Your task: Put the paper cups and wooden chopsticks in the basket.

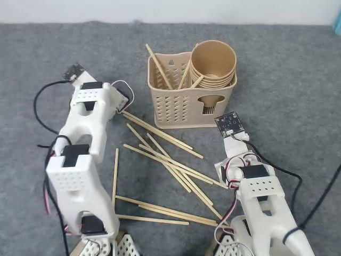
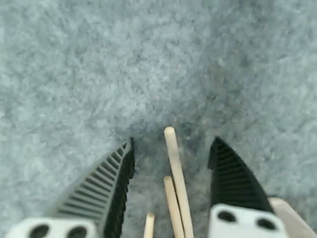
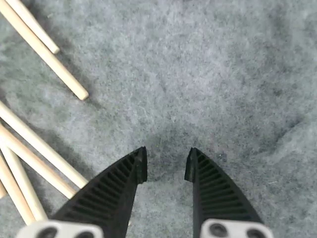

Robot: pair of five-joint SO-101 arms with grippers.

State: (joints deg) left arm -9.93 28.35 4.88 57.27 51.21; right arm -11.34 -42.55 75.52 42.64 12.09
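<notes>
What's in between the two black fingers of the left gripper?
The ends of three chopsticks lie on the grey carpet between the open fingers of the left gripper, shown in the left wrist view.

- You have a grey, felt-like mat (image 1: 287, 80) covering the whole work surface; up close in both wrist views its nap looks fuzzy and mottled.
- Along the far edge you see a pale, plain strip (image 1: 160, 9) beyond the mat.
- At the far right corner a small teal object (image 1: 338, 24) peeks in; you cannot tell what it is.
</notes>
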